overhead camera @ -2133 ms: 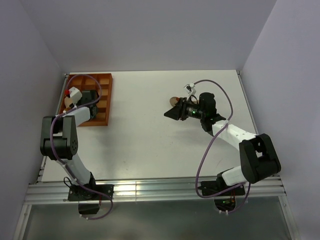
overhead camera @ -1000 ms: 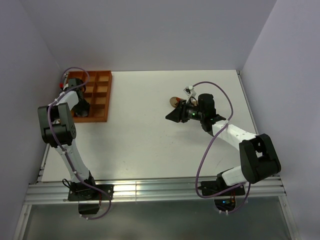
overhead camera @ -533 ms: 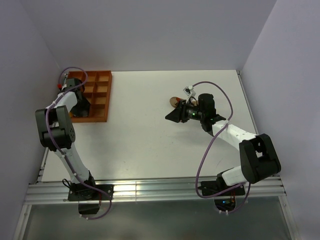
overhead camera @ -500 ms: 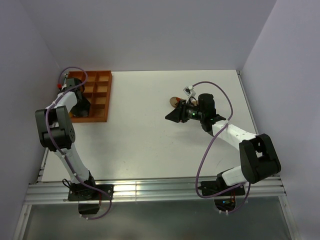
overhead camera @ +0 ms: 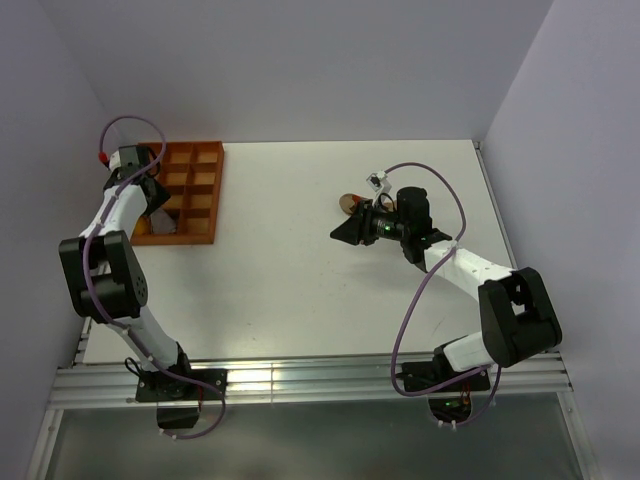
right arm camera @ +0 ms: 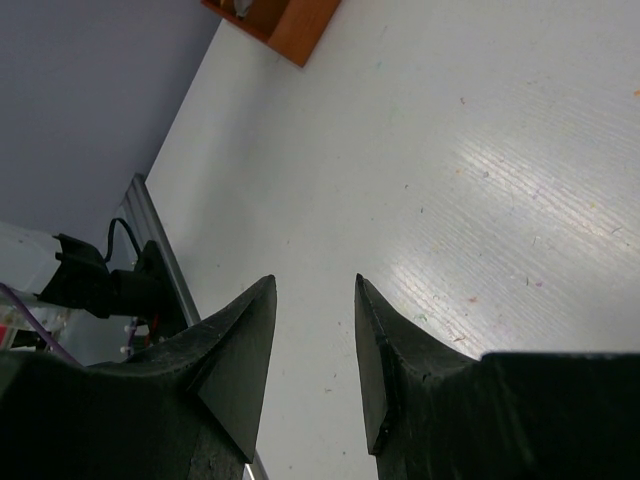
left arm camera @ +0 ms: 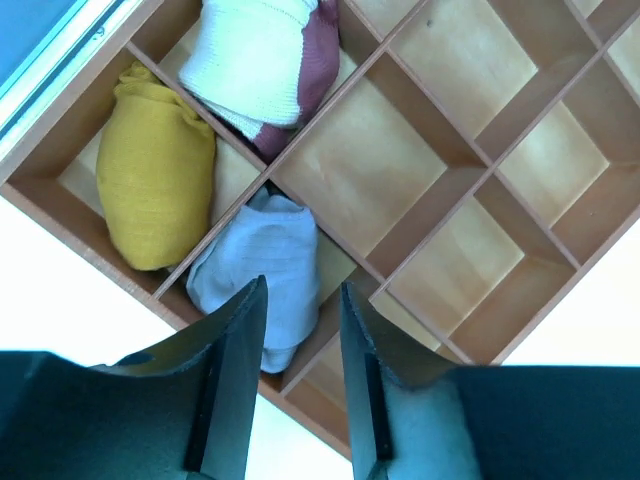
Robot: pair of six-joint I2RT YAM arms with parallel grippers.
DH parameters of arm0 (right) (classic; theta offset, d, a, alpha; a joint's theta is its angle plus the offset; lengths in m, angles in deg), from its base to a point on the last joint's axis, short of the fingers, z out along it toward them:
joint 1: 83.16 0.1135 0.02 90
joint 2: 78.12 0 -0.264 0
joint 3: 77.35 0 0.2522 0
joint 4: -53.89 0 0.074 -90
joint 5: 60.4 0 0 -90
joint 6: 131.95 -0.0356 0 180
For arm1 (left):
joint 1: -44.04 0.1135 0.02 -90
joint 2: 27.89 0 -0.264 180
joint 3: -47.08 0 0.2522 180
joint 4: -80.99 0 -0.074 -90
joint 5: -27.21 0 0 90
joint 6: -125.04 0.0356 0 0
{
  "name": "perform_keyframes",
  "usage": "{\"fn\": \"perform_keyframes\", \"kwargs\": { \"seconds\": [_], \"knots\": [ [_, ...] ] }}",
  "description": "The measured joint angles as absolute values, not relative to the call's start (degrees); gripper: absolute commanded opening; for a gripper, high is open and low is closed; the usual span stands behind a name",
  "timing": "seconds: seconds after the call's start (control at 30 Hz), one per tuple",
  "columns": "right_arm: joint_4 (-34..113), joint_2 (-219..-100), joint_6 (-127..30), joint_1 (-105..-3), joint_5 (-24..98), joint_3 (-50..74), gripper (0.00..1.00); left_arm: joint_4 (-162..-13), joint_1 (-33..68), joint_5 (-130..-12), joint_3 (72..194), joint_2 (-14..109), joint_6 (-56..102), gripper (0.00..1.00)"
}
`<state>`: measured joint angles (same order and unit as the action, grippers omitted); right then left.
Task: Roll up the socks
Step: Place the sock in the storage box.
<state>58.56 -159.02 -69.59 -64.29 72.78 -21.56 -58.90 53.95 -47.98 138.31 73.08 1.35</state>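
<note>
Pinching a fold should suit the soft, floppy-looking socks (overhead camera: 349,202) at twelve o'clock of the right fingers (overhead camera: 346,229), part-open and empty like the left fingers (left arm camera: 243,330).

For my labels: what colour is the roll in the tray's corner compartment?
The roll is mustard yellow, clearest in left wrist view.

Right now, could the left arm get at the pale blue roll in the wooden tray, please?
Probably yes: the left gripper hangs open and empty directly over the pale blue roll, whose compartment in the wooden tray is uncovered.
</note>
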Motion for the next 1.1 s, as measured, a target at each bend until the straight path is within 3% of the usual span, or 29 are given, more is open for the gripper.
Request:
{"fn": "perform_keyframes", "kwargs": {
  "seconds": [0.13, 0.23, 1.1],
  "knots": [
    [58.6, -159.0, -69.6, -64.3, 72.8, -21.6, 0.45, -60.5, 54.0, -47.7, 138.3, 73.7, 1.4, 0.30],
    [58.6, -159.0, -69.6, -64.3, 72.9, -21.6, 0.45, -62.2, 54.2, -47.7, 138.3, 75.1, 1.4, 0.28],
    [59.9, -159.2, -70.6, -64.3, 74.5, -21.6, 0.44, -68.1, 56.4, -46.4, 135.3, 81.9, 1.5, 0.24]
  ]
}}
